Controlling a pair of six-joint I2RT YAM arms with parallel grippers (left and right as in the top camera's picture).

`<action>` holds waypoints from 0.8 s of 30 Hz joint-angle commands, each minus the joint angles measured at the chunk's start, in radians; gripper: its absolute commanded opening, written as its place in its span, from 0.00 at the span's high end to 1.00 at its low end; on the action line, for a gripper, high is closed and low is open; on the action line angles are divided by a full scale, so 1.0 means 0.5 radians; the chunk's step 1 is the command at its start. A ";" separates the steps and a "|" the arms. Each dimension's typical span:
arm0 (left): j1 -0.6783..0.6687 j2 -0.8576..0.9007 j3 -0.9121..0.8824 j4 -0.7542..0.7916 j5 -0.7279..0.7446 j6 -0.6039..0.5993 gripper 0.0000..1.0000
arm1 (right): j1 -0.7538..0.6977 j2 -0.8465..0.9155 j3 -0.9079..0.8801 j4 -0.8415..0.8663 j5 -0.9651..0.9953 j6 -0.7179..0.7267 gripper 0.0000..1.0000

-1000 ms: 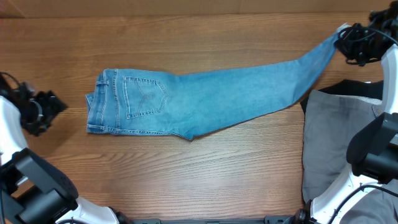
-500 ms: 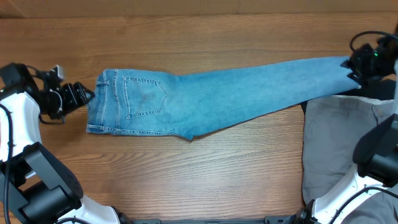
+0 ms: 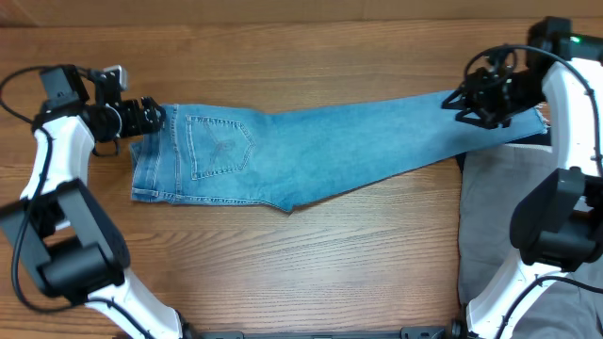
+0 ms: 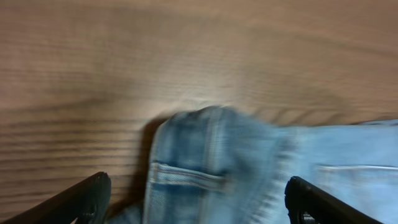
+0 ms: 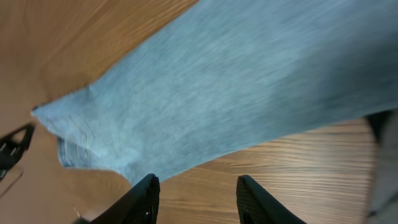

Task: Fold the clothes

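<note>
The light blue jeans (image 3: 311, 151) lie flat across the table, waistband at the left and leg running up to the right. My left gripper (image 3: 155, 116) is at the waistband's upper corner. It is open wide, with the denim waistband (image 4: 211, 162) lying between its fingers (image 4: 87, 198). My right gripper (image 3: 462, 99) hovers over the leg's far end, open. Its fingers (image 5: 144, 198) have only wood between them, and the leg (image 5: 236, 87) lies just ahead. Grey trousers (image 3: 499, 207) rest at the right edge.
The wooden table (image 3: 311, 264) shows bare wood in front of and behind the jeans. A dark garment edge (image 3: 542, 139) peeks out beyond the leg's end, above the grey trousers. Both arm bases stand at the near edge.
The right gripper let go of the leg end and moved left over it; the leg now lies flat. The left arm swung in to the waistband and opened wider.
</note>
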 commanded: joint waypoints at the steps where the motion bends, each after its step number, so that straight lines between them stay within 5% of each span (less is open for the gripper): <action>1: 0.011 0.166 0.027 0.032 -0.021 0.056 0.09 | 0.106 -0.045 0.021 0.001 -0.033 -0.046 0.56; 4: 0.011 0.249 0.027 0.060 0.073 0.057 0.13 | 0.175 -0.045 0.021 0.008 -0.032 -0.045 0.56; 15: 0.048 0.261 0.234 -0.254 0.407 0.056 0.96 | 0.246 -0.044 0.016 0.023 0.214 0.101 0.57; 24: 0.126 0.261 0.648 -1.170 0.183 0.056 0.96 | 0.246 -0.041 -0.321 0.192 0.559 0.401 0.58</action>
